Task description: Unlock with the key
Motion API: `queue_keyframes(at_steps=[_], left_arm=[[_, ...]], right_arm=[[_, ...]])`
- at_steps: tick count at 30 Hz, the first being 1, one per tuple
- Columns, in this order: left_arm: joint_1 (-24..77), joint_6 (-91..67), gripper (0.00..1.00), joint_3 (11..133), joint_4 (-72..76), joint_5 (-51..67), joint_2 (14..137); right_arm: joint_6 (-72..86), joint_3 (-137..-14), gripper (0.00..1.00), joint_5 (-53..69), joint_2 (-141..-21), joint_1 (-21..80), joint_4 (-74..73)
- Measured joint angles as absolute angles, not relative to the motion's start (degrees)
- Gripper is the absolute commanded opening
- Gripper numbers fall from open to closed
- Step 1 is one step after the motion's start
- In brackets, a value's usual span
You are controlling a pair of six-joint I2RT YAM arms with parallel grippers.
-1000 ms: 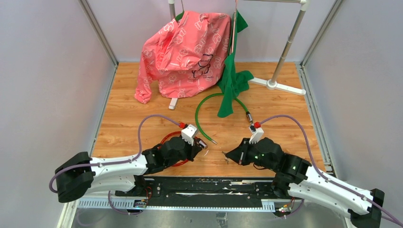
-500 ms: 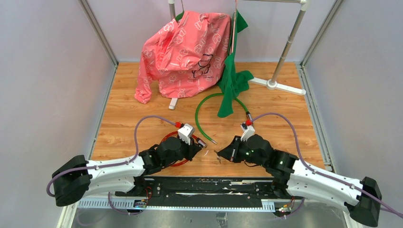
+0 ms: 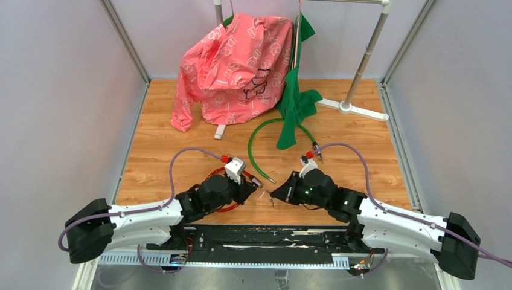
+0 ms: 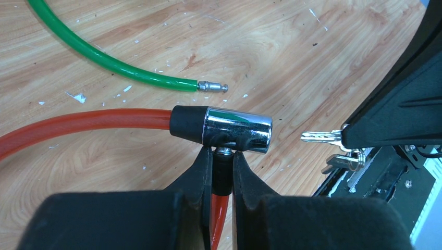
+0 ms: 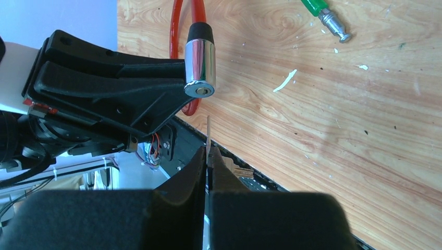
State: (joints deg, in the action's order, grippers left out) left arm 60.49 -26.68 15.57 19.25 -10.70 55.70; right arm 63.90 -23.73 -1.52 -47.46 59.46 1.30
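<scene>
My left gripper [image 4: 222, 153] is shut on the black collar at the end of the red cable [image 4: 78, 127], just under the chrome lock barrel [image 4: 237, 129], and holds the barrel above the wood. In the right wrist view the barrel [image 5: 200, 62] shows its keyhole end. My right gripper [image 5: 209, 153] is shut on the key [image 5: 208, 130], whose blade stands edge-on a short way below the keyhole, apart from it. A second key hangs from the same ring [image 4: 344, 161]. From above, the two grippers [image 3: 250, 186] [image 3: 276, 194] nearly meet at the table's near middle.
A green cable [image 3: 256, 136] with a bare metal pin [image 4: 211, 86] lies just beyond the lock. A pink garment [image 3: 235, 63] and green cloth [image 3: 293, 103] hang on a rack [image 3: 362, 60] at the back. A black rail [image 3: 253, 235] runs along the near edge.
My right arm has moved left with the key, closing most of the gap to the lock barrel. The left arm has shifted only slightly.
</scene>
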Motion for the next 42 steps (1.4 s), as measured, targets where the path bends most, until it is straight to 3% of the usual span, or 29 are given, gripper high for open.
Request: queue_keyframes(at_steps=[15, 42], left_arm=[[60.47, -26.87, 0.0, 15.07, 19.73, -10.7, 54.94], [59.75, -29.17, 0.0, 14.13, 20.88, -12.08, 53.34]], right_arm=[[66.26, -25.3, 0.0, -1.61, -54.61, 59.46, 6.85], [70.81, -25.43, 0.0, -4.56, -55.2, 59.46, 9.41]])
